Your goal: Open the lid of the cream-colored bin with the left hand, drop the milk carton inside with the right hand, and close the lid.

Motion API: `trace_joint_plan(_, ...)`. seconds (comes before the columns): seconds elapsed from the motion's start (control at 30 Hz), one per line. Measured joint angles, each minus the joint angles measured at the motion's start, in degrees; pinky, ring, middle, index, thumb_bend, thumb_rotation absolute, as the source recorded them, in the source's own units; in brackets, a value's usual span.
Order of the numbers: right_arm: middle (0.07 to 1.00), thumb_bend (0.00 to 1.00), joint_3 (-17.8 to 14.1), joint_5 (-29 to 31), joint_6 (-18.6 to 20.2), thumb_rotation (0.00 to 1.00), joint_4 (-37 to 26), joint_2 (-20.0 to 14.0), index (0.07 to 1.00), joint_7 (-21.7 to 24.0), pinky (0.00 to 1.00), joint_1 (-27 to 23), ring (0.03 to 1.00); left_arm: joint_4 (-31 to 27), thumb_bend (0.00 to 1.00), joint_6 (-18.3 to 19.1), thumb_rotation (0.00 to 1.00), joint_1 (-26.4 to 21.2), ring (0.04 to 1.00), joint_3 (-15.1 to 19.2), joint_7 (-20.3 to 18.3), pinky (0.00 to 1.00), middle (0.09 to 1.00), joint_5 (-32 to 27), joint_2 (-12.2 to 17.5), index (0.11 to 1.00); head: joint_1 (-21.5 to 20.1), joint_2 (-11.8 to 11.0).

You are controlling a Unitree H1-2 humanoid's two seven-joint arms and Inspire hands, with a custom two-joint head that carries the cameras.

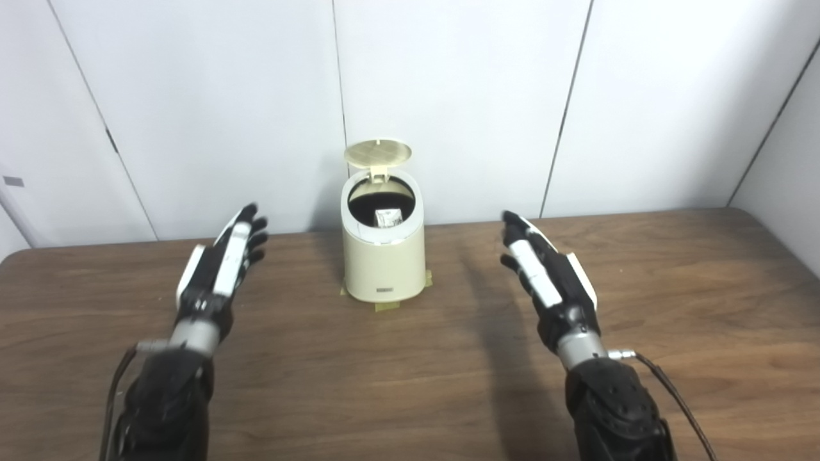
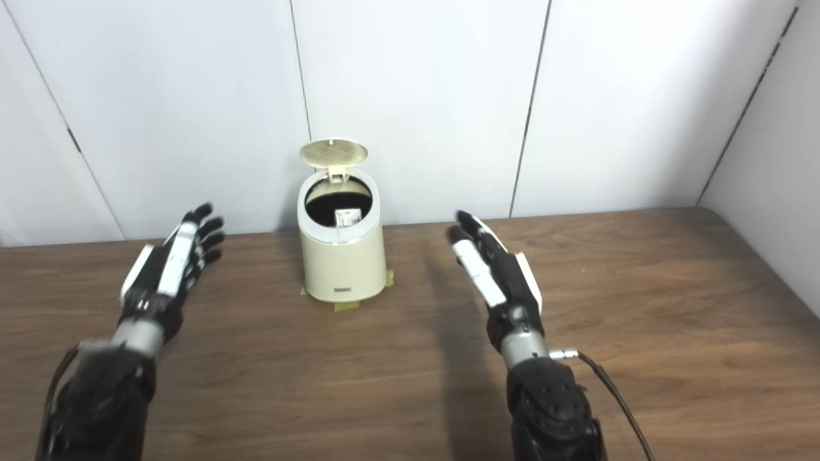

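Note:
The cream-colored bin (image 1: 384, 259) stands at the back middle of the wooden table, near the wall. Its round lid (image 1: 378, 152) is tilted up and open at the back. A white milk carton (image 1: 388, 218) shows inside the dark opening. My left hand (image 1: 221, 266) hovers to the left of the bin, open and empty, fingers stretched forward. My right hand (image 1: 544, 272) hovers to the right of the bin, open and empty, fingers stretched forward. Both hands are apart from the bin.
The brown wooden table (image 1: 410, 384) runs across the view, with white wall panels (image 1: 448, 96) close behind the bin. Tape pieces (image 1: 387, 306) stick out at the bin's base. A cable (image 1: 672, 390) hangs from my right wrist.

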Motion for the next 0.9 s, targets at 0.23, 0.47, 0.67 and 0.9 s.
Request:
trace_joint_plan(0.23,0.946,0.6,0.3,0.6,-3.1,1.0,-0.2,0.5,0.95,0.0,0.91,4.0,0.949,5.3,0.55,1.2,0.93,-8.8,0.897,-0.5,-1.5,0.9,0.903,-1.2,0.2,0.926,1.6,-0.2)
trace_joint_plan(0.47,0.936,0.61,1.8,-1.1,-7.1,1.0,1.8,0.6,0.953,-1.1,0.88,4.5,0.938,11.6,0.57,1.1,0.98,-15.8,0.896,-0.7,-2.1,0.91,0.898,-1.2,0.3,0.914,3.1,-0.4)
trace_joint_plan(0.67,0.918,0.59,2.9,-3.0,-9.1,1.0,3.1,0.8,0.947,-2.2,0.87,5.4,0.919,16.1,0.6,-1.1,1.0,-19.5,0.875,-2.0,-2.7,0.89,0.879,-0.8,0.6,0.901,3.4,-0.5)
trace_joint_plan(0.9,0.906,0.6,3.5,-4.0,-9.9,1.0,3.6,0.8,0.942,-2.2,0.85,5.6,0.898,20.2,0.58,-3.0,1.0,-22.8,0.901,-6.0,-4.3,0.93,0.894,1.7,2.1,0.919,3.4,-0.5)
